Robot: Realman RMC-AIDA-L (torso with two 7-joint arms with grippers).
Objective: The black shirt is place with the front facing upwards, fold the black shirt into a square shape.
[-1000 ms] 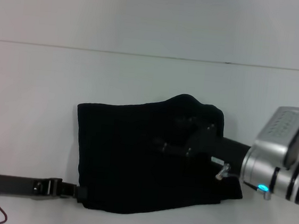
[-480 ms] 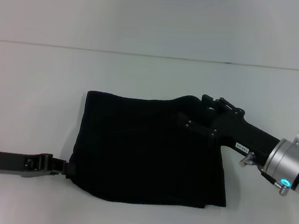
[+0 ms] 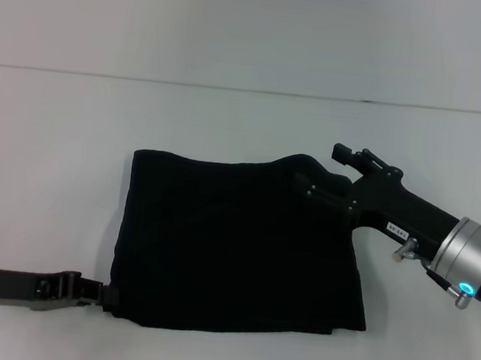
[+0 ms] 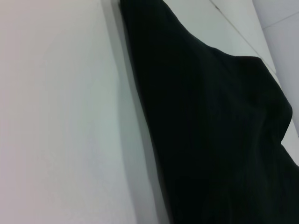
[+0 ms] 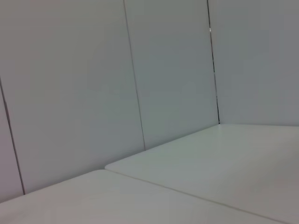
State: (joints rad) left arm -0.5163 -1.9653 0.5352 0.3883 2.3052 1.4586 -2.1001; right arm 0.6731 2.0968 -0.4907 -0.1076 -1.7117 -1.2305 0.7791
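The black shirt [image 3: 233,248] lies folded into a rough rectangle on the white table, plain side up. Its lettering and neck label are hidden. My left gripper [image 3: 106,291] reaches in low from the left and is shut on the shirt's near left corner. The left wrist view shows the shirt [image 4: 219,130] close up, with its edge running along the table. My right gripper [image 3: 332,172] hovers over the shirt's far right corner, where the cloth bulges up a little. Its jaws stand apart, one over the bare table and one over the cloth, holding nothing.
The white table [image 3: 230,119] stretches all round the shirt, with its back edge meeting a pale wall. The right wrist view shows only wall panels [image 5: 70,93] and a table surface [image 5: 224,163].
The right gripper has pulled back to the right off the shirt's middle to its far right corner. The left gripper has moved left, the near left corner with it. The shirt lies flatter.
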